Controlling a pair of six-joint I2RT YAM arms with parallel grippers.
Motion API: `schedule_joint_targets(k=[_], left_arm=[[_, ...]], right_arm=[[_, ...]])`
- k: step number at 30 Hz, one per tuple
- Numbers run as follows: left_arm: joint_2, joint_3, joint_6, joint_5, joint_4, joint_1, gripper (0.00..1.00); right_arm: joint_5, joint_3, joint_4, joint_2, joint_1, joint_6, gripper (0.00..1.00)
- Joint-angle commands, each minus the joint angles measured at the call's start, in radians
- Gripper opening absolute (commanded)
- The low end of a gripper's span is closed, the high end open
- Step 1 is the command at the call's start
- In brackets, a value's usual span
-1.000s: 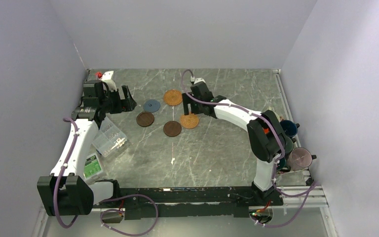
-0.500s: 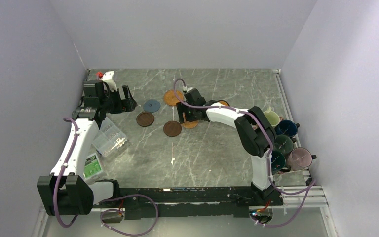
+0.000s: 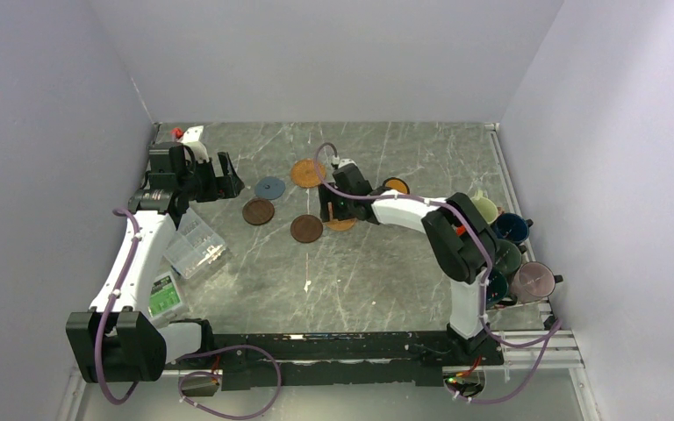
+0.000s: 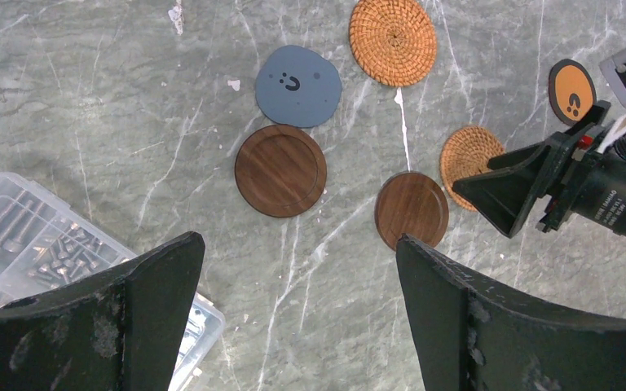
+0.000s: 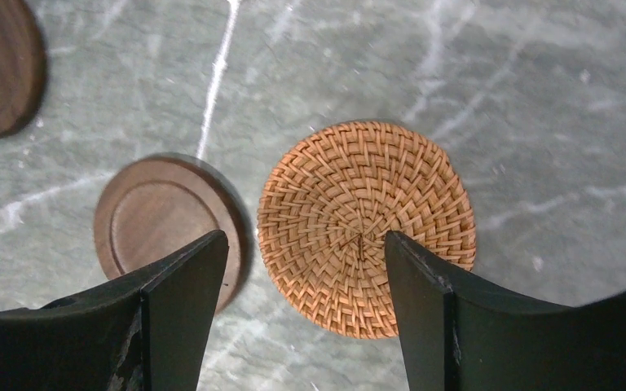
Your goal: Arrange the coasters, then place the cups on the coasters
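Note:
Six coasters lie mid-table: blue-grey, a tan woven one, two dark brown, a black one with an orange face, and a second tan woven coaster. My right gripper is down part-open at that second woven coaster, sliding it along the table, and the nearer dark brown coaster lies by its left finger. My left gripper is wide open and empty, high at the far left. The cups cluster at the right edge.
A clear plastic box of screws and a green-labelled box lie along the left arm. A small red-and-white item sits in the far left corner. Walls close in the left, back and right sides.
My right gripper has come nearer and a little left, down over the woven coaster, with its jaws slightly narrower. The black-and-orange coaster and more cups now show. The left arm has stayed still.

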Motion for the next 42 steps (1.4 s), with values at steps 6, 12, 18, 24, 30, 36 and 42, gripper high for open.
schedule_joint_targets(k=[6,12,18,24,30,36,42], left_arm=[[0.006,0.009,-0.012,0.012,0.016,-0.005,0.94],[0.007,0.009,-0.012,0.008,0.016,-0.004,0.94],[0.006,0.007,-0.011,0.008,0.018,-0.004,0.94],[0.003,0.006,-0.009,0.001,0.018,-0.005,0.94],[0.003,0.004,-0.008,-0.001,0.019,-0.004,0.94],[0.0,0.003,-0.007,-0.003,0.02,-0.005,0.94],[0.001,0.003,-0.006,-0.005,0.02,-0.005,0.94]], right_arm=[[0.158,-0.216,-0.126,-0.118,-0.056,0.077,0.76],[0.19,-0.33,-0.115,-0.221,-0.131,0.106,0.76],[0.182,-0.389,-0.086,-0.261,-0.215,0.098,0.76],[0.19,-0.39,-0.049,-0.258,-0.259,0.091,0.76],[0.212,-0.371,-0.034,-0.236,-0.28,0.082,0.76],[0.209,-0.361,-0.015,-0.222,-0.296,0.072,0.76],[0.204,-0.339,-0.006,-0.198,-0.303,0.063,0.76]])
